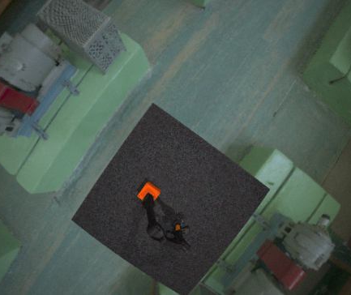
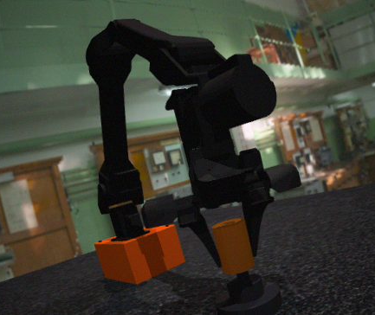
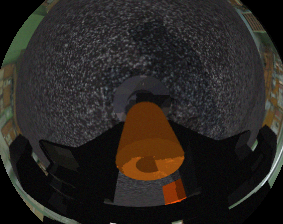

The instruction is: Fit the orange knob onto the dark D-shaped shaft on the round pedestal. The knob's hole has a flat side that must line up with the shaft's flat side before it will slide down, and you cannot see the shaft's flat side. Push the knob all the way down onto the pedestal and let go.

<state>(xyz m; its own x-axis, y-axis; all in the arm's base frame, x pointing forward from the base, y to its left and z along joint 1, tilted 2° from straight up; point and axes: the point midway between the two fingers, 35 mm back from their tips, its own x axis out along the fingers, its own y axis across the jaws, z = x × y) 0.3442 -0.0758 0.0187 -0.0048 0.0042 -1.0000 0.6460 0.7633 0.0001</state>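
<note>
The orange knob [image 1: 177, 228] [image 2: 233, 247] [image 3: 149, 135] is upright, a tall cylinder with a round recess in its top. My gripper [image 2: 236, 260] is shut on it, one finger on each side. The round dark pedestal [image 2: 261, 300] [image 3: 123, 95] is below the knob, with a narrower raised step in its middle. A short length of dark shaft [image 2: 242, 275] shows between the knob's bottom and that step, so the knob stands above the pedestal. Whether the shaft's tip is inside the knob's hole I cannot tell. The flat sides of hole and shaft are hidden.
The arm's orange base block [image 1: 151, 189] [image 2: 122, 264] [image 3: 173, 192] stands beside the pedestal, and the black arm arches over from it. All stand on a dark speckled square mat [image 1: 161, 142]. Green and grey machinery in the top view is background.
</note>
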